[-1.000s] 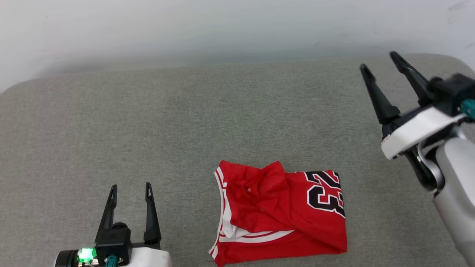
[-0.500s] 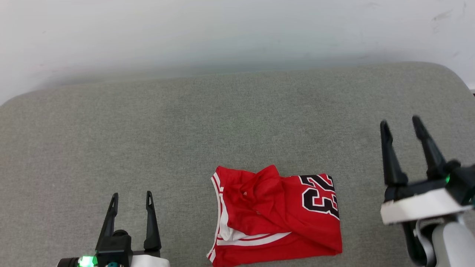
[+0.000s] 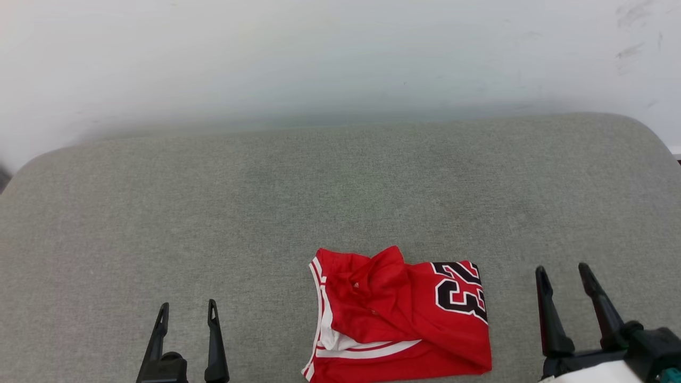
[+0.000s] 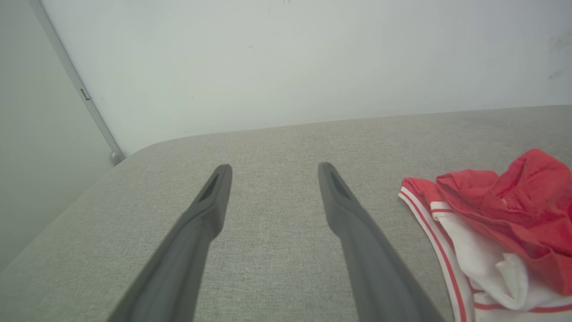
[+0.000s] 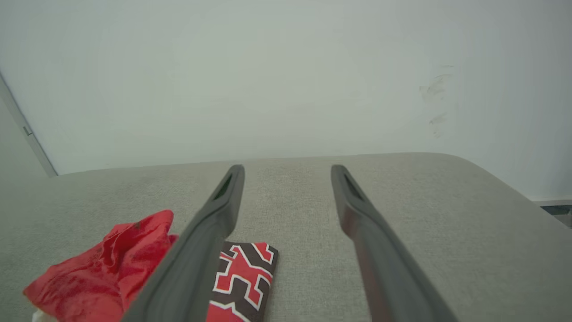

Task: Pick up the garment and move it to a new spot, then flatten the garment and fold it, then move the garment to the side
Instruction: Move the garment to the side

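Fingers [image 3: 213, 340] spread (both pairs) — garment [image 3: 399, 319] between, wide cushion [image 3: 266, 213] beyond.

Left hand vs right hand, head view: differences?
The left hand, two long dark fingers, sits left of the folded red T-shirt with white trim; the right hand, matching dark fingers, sits right of it. The left hand's fingers stand nearly upright; the right hand's lean left. The right hand's tips reach higher in the picture than the left hand's. Both are open, empty and clear of the shirt.
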Controlling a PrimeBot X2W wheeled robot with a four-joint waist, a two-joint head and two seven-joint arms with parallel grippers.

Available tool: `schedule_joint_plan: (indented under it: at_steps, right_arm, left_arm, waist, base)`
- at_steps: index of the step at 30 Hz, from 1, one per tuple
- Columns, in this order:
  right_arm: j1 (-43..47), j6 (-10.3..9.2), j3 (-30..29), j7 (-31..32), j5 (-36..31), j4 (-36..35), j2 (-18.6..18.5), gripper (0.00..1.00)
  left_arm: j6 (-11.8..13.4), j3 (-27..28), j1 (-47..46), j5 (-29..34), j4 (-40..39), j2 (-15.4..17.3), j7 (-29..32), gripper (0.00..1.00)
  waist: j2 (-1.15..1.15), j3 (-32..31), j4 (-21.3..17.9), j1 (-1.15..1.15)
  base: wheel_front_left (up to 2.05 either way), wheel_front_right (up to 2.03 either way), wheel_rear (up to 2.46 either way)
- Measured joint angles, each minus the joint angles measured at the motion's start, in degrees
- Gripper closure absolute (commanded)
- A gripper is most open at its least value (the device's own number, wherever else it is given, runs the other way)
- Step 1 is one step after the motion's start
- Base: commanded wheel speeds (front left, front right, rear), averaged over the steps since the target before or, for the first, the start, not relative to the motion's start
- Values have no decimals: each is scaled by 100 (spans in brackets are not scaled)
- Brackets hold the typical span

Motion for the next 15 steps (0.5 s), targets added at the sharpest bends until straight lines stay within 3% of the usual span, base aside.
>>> schedule_joint_plan:
  at_steps: [9, 15]
  right_arm:
    - [211, 0, -4, 0, -104, -101, 77, 0]
    - [-620, 0, 40, 0, -135, -226, -212, 0]
  left_arm:
    - [-44, 19, 98, -7, 12, -19, 0, 0]
    - [-85, 24, 90, -7, 21, -26, 0, 0]
  waist:
    - [0, -28, 3, 0]
    - [0, 8, -5, 0]
  base:
    - [0, 0, 0]
    - [0, 0, 0]
